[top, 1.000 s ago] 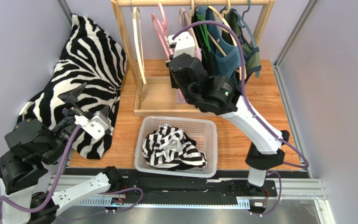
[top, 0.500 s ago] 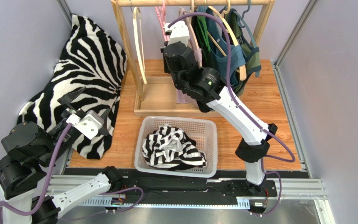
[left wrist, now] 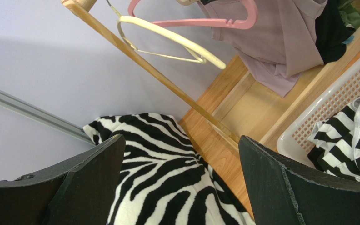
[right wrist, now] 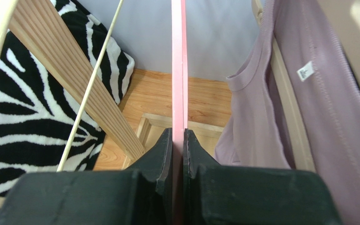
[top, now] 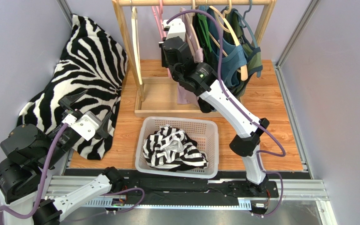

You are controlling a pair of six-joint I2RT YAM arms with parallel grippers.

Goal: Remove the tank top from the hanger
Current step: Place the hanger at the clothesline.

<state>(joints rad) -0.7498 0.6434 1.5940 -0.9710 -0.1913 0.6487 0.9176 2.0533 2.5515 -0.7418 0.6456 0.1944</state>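
My right gripper (top: 164,35) is up at the rack rail, shut on an empty pink hanger (top: 158,16). In the right wrist view its jaws (right wrist: 178,133) clamp the hanger's thin pink bar (right wrist: 179,61) edge-on. A mauve tank top (right wrist: 261,117) hangs on a beige hanger just right of it, and its hem shows in the top view (top: 185,93). A black-and-white striped top (top: 172,147) lies in the white basket (top: 212,140). My left gripper (top: 87,112) is open and empty above the zebra cloth (left wrist: 168,187).
The wooden rack (top: 125,42) stands on a wooden tray at the back. An empty cream hanger (top: 137,42) hangs at its left. Teal and green tops (top: 229,51) hang at the right. The zebra-print cloth (top: 88,51) covers the left side.
My right arm has reached back, carrying the pink hanger closer to the rail. My left arm has shifted slightly left and down, still open.
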